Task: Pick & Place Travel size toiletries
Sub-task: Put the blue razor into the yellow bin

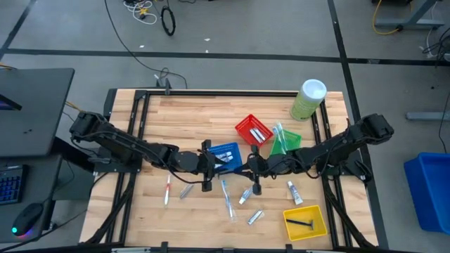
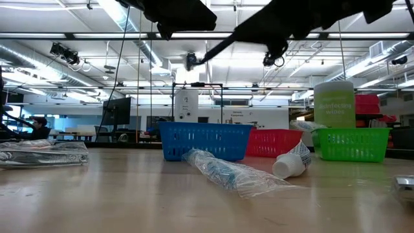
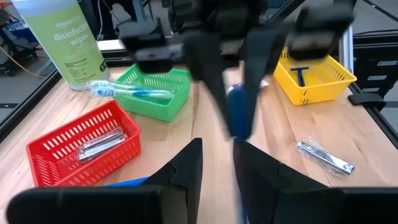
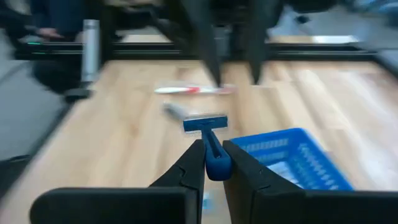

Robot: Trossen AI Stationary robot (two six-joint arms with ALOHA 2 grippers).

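Above the front edge of the blue basket (image 1: pixel 223 156), my two grippers meet tip to tip. My right gripper (image 4: pixel 211 163) is clamped on the blue handle of a razor (image 4: pixel 205 122), whose head juts forward, clear of the pads. That grip leaves the head free and keeps the razor level for carrying. My left gripper (image 3: pixel 216 155) faces it, fingers apart and holding nothing; the razor hangs just beyond its tips.

The baskets suggest sorting by kind. The yellow basket (image 1: pixel 320 211), near the right front corner, already holds a second razor (image 1: pixel 302 223). The red basket (image 1: pixel 242 126) holds silver nail clippers. Toothbrushes lie across the green one. I judge the yellow basket to be this razor's goal, which would explain why my right arm, on that side, has it.

Loose on the boards in front lie a red toothbrush (image 1: pixel 167 190), a blue toothbrush (image 1: pixel 226 197) and several tubes (image 1: pixel 254 216) and nail clippers, not yet sorted.
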